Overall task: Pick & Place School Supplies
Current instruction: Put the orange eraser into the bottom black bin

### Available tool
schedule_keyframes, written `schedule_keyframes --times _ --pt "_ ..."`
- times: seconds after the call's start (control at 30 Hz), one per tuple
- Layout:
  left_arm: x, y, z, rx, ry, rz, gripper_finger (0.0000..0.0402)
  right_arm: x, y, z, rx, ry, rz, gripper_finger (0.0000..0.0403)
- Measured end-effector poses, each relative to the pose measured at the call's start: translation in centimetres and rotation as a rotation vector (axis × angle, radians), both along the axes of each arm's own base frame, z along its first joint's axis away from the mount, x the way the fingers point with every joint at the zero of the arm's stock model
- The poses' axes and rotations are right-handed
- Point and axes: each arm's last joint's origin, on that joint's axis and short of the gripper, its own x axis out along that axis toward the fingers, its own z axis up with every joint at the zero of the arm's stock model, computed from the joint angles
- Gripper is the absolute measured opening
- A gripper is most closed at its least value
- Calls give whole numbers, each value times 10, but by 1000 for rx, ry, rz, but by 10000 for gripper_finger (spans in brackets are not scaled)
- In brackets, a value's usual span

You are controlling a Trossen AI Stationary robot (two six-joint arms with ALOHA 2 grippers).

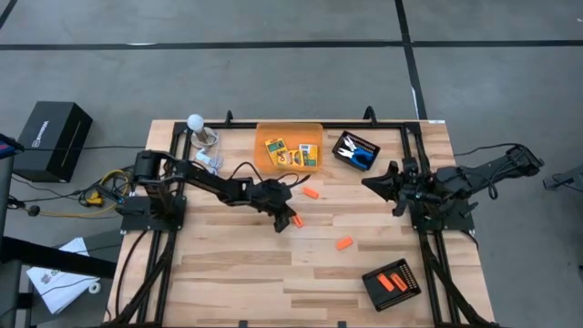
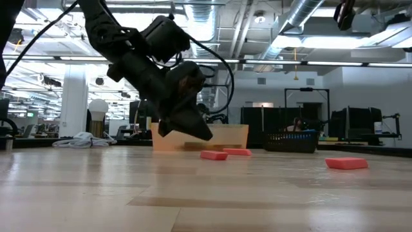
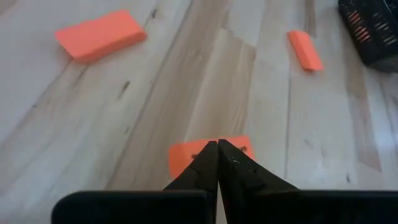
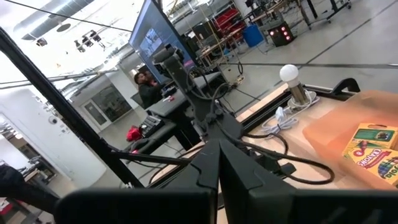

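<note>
- Left gripper, dark two-finger tool: clenched, fingertips pressed together with nothing between them, poised over a flat orange stubby piece just in front of the translucent orange bin.
- In the low view, same gripper tilted down, tip just above the pale wooden tabletop.
- Right gripper: also clenched, empty, parked beside the bin on its right, raised off the wood.
- Second orange stubby piece lying near the bin's front edge; a third farther out from the bin toward the table's middle.
- Yellow-and-green crayon boxes inside the bin, lying flat.
- Small blue-handled scissors in a black ribbed square tray just right of the bin.
- Another black ribbed tray well apart from the bin, at the far front-right corner, holding more orange pieces.
- White round-headed lamp left of the bin, by the table's back edge.
</note>
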Motion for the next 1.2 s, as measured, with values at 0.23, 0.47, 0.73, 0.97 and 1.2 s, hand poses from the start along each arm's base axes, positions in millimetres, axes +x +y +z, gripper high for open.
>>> schedule_keyframes --times 0.23,0.47,0.73,0.97,1.2 --pt "0 -2 -11 -24 39 -5 0 1 -1 0 0 -1 6 0" --pt "0 -2 -11 -31 42 -10 0 1 -1 0 1 -4 6 0" --pt "0 -2 -11 -31 42 -10 0 1 -1 0 1 -4 6 0" --pt "1 -2 -17 -50 49 -5 0 1 -1 0 1 -4 6 0" --pt "2 -2 -18 -63 48 5 0 1 -1 0 8 -5 7 0"
